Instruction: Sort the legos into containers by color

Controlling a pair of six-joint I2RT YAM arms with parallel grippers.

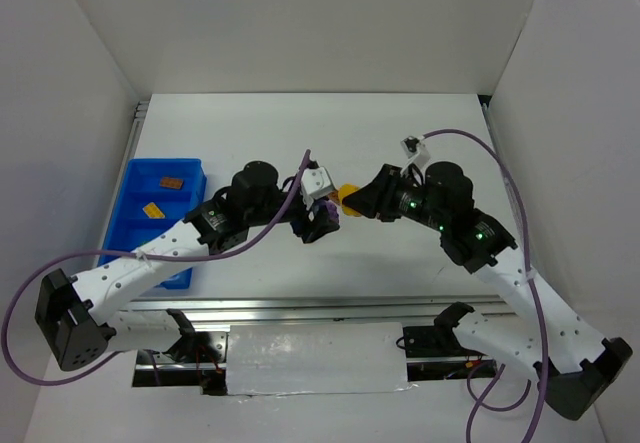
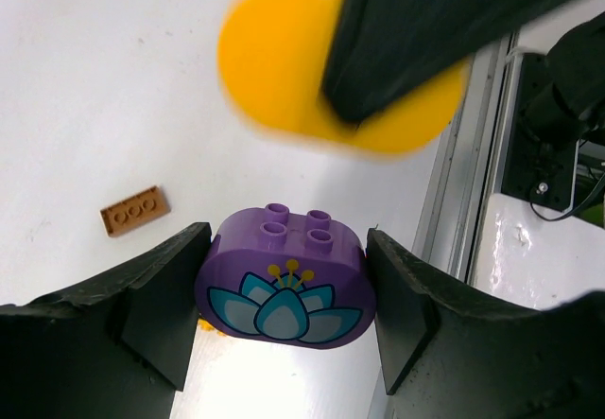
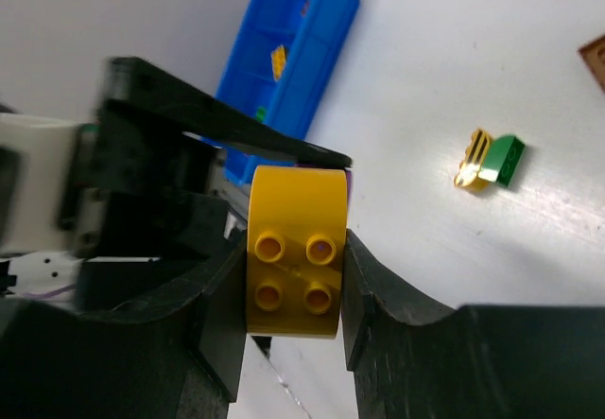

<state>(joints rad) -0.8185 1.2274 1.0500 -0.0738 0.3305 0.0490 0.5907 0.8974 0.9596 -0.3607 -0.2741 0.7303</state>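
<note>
My left gripper [image 2: 288, 249] grasps the purple flower brick [image 2: 284, 291]. My right gripper [image 3: 295, 249], just ahead of it, is clenched on the yellow brick [image 3: 295, 201]. A brown plate [image 2: 134, 210] lies on the counter [image 2: 95, 78] beside the left gripper. The blue tray [image 3: 302, 31] sits well beyond the right gripper.

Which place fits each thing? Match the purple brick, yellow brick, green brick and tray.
1 purple brick
2 yellow brick
3 green brick
4 tray

A gripped by the right fingers
B left side of the table
C gripped by the left fingers
D on the table, beside a small yellow piece

Pairs: 1-C, 2-A, 3-D, 4-B
</note>
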